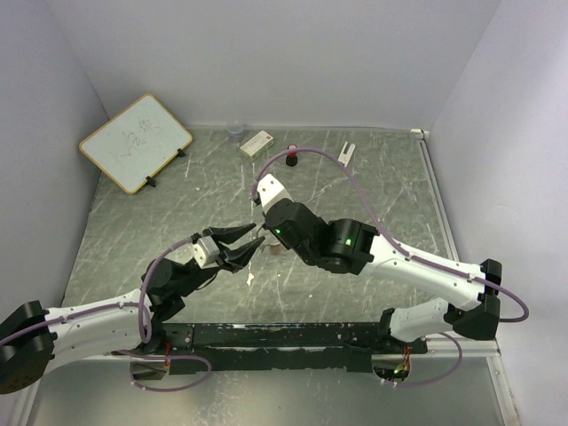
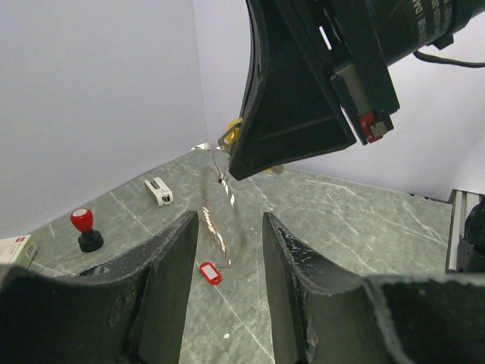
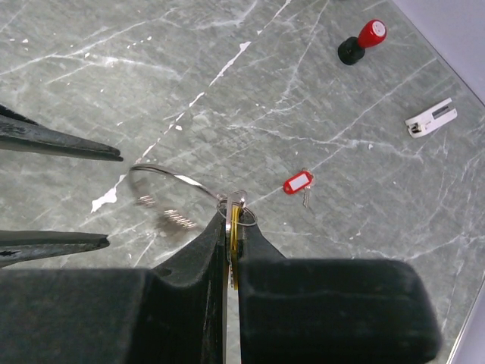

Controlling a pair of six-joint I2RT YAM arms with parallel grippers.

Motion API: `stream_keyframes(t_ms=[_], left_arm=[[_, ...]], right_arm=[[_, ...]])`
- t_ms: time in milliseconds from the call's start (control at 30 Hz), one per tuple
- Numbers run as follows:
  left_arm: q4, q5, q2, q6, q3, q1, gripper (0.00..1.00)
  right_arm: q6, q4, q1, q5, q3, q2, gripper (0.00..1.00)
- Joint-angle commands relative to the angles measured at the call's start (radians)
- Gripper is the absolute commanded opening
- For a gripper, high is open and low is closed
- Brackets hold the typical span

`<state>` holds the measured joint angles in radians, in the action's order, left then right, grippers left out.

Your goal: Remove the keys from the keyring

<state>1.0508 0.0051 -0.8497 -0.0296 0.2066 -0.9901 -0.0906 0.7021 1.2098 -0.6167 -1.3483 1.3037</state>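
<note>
- The right jaws are clamped on the yellow-headed key (image 3: pixel 234 227). The keyring (image 3: pixel 170 176) juts from their tips toward the left jaws, held clear of the bench (image 3: pixel 341 250).
- The left jaws stand apart, gripping nothing. The keyring's wire loop, blurred, dangles just ahead of the gap between them.
- The red-headed key (image 3: pixel 298 183) lies loose on the bench, below and beyond the right jaws and off the ring.
- Likely risk: the dangling loop may swing, so the left jaws could close on air instead.
- The right jaws pinch a key head rather than the ring, so a sideways pull may pivot or slip it free.
</note>
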Motion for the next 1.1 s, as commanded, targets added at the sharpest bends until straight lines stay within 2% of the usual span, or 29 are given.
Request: stream_keyframes(t_ms=[0, 567, 867, 1067], left_arm=[[0.064, -0.033, -0.036, -0.028, 0.038, -0.002, 0.51], [0.293, -0.054, -0.231, -0.014, 0.033, -0.002, 0.50], [0.356, -0.060, -0.258, 0.015, 0.019, -0.002, 0.50], [0.366, -0.070, -0.247, 0.028, 0.004, -0.003, 0.50]], right_arm=[[0.009, 0.002, 0.009, -0.012, -0.045, 0.014, 0.00], [0.012, 0.061, 0.026, -0.027, -0.116, 0.067, 0.00], [-0.096, 0.352, 0.041, -0.029, -0.312, 0.195, 0.00], [-0.129, 0.454, 0.051, -0.073, -0.374, 0.257, 0.00]])
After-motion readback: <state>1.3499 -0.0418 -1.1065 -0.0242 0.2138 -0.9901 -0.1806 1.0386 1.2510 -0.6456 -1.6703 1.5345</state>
